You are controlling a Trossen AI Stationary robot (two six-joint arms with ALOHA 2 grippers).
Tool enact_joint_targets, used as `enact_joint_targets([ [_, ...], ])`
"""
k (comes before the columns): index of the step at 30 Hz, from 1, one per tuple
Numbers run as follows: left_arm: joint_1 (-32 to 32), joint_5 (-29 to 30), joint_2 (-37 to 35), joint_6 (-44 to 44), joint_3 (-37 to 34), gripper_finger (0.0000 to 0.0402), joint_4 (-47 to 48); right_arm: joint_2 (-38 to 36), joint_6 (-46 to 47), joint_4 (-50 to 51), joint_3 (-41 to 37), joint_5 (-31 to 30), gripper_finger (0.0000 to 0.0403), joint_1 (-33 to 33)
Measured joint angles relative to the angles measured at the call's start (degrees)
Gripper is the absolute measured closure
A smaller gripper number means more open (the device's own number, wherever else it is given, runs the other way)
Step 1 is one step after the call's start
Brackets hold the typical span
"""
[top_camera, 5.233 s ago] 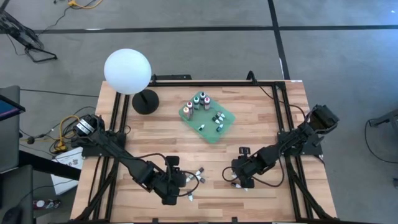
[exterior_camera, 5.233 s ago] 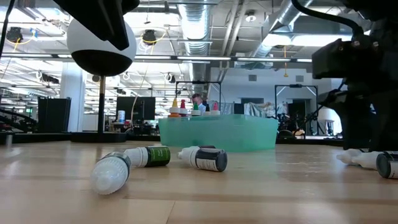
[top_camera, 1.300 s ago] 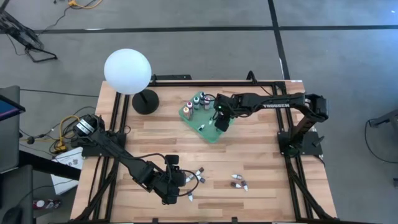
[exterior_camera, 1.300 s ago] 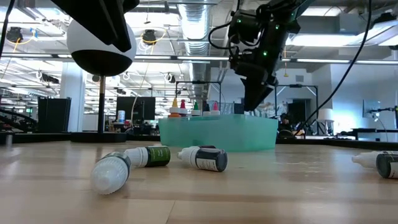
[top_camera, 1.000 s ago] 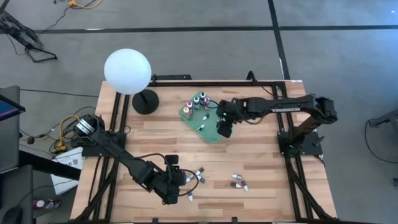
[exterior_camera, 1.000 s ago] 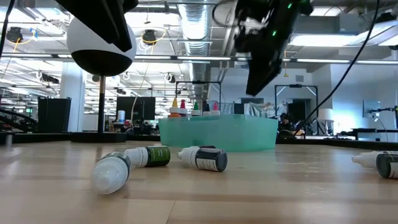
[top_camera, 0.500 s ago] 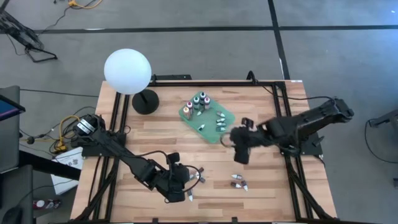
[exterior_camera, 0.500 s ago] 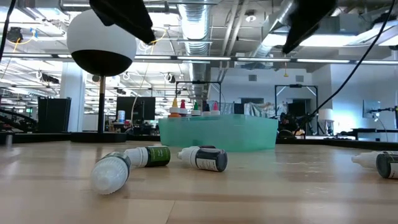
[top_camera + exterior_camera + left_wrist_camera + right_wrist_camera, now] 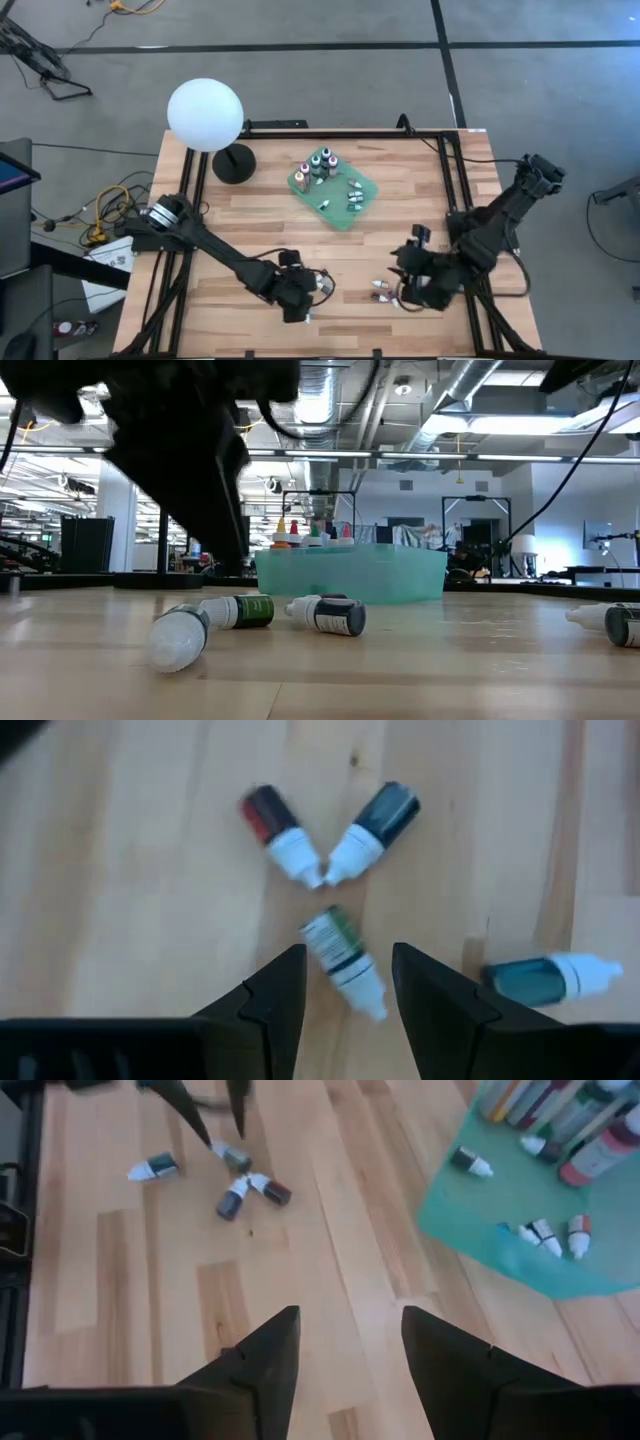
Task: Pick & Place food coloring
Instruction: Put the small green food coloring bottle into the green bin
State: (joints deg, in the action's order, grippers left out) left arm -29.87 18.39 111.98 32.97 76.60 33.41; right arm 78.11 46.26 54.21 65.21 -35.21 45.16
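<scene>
Several small food coloring bottles lie on their sides on the wooden table near its front edge: a green-labelled one (image 9: 342, 952), a red one (image 9: 270, 820), a dark blue one (image 9: 378, 818) and a teal one (image 9: 545, 978). My left gripper (image 9: 347, 952) is open just above them, its fingers on either side of the green-labelled bottle without touching it. Three more bottles (image 9: 383, 290) lie at the near right. My right gripper (image 9: 403, 288) hovers open beside them, holding nothing. More bottles stand and lie in the green tray (image 9: 340, 212).
A white globe lamp (image 9: 205, 115) on a black base stands at the far left. The green tray (image 9: 350, 575) sits mid-table toward the far side. Black frame rails run along both table sides. Bare wood lies between the two bottle groups.
My right gripper has swung away from above the green tray toward the table's near right, ending beside the three bottles there. My left gripper has come down and gone a little rightward over the bottle cluster. No bottle has moved.
</scene>
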Motion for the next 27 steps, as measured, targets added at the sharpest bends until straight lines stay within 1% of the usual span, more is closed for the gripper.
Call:
enact_joint_targets([
  [3, 1.05, -3.48, 1.33, 0.11, 0.0, 0.0258, -1.03, -0.05, 2.38, -0.17, 0.0, -4.17, 0.0236, 3.8],
  [7, 1.89, -4.16, 1.67, 0.47, 0.0, 0.0258, -2.35, -0.05, 3.3, -0.15, 0.02, -8.26, 0.0239, 7.39],
  [12, 2.76, -4.23, 1.69, 1.39, 0.0, 0.0258, -3.58, -0.05, 3.41, -0.23, 0.02, -8.65, 0.0239, 9.23],
  [16, 3.33, -4.24, 2.09, 3.31, 0.02, 0.0258, -3.54, -0.05, 3.41, -0.39, 0.02, -8.67, 0.024, 9.09],
  [23, 3.61, -8.32, 5.66, 2.66, 0.31, 0.0258, -4.67, -0.05, 3.38, -0.55, 0.02, -8.67, 0.0241, 7.88],
  [27, 4.11, -9.35, 5.8, 2.6, 0.35, 0.0259, -3.44, -0.05, 3.36, -0.65, 0.02, -8.66, 0.0243, 7.57],
])
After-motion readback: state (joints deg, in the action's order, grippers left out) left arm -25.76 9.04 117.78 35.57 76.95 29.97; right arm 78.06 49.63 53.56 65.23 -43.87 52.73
